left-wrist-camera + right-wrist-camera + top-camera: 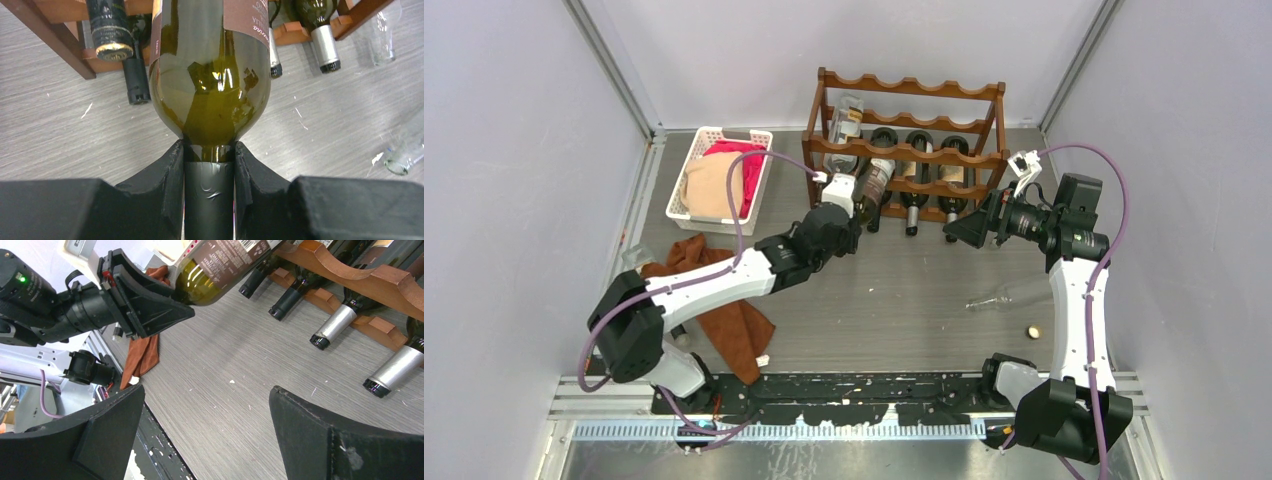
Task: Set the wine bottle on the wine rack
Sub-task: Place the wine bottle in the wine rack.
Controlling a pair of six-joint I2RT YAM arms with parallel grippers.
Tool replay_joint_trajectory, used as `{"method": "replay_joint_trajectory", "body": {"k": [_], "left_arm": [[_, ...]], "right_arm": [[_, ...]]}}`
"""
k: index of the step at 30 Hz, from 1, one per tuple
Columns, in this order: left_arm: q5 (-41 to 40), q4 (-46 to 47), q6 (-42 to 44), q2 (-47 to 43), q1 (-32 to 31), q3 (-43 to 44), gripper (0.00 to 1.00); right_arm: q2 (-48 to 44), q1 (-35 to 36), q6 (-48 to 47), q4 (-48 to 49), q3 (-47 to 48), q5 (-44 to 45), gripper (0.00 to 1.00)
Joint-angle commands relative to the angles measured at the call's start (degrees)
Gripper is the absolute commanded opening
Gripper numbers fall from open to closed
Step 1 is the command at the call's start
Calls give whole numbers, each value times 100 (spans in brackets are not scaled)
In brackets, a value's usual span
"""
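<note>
Upper centre of the overhead view, at the wine rack's (911, 88) left front, my left gripper (209, 150) is clamped on the wine bottle's (210, 75) neck, base pointing toward the rack. My right gripper (207, 389) hangs wide open, empty, beside the rack's right end.

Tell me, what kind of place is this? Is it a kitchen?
Probably a robot testing booth, not a kitchen. Plain white walls box in one small table, two robot arms are bolted at its near edge, and the wine rack and white basket look like practice props.

Grey table (904, 290) bears wine rack (911, 88), basket (736, 132), cloth (736, 328), glass (1014, 297).
</note>
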Motion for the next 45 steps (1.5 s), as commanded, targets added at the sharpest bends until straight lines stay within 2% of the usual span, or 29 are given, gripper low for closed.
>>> {"method": "replay_joint_trajectory", "body": {"k": [1, 9, 27, 45], "left_arm": [[-483, 1289, 83, 170, 80, 706, 0], [-846, 1380, 261, 929, 136, 1383, 0], [-1097, 1233, 452, 2427, 514, 3093, 0], [-1334, 1327, 434, 3228, 555, 3801, 0]], "right_arm": [[-60, -20, -84, 115, 152, -3, 100], [-54, -25, -123, 67, 162, 4, 100], [-44, -20, -133, 51, 156, -58, 100], [-66, -19, -133, 37, 162, -72, 100]]}}
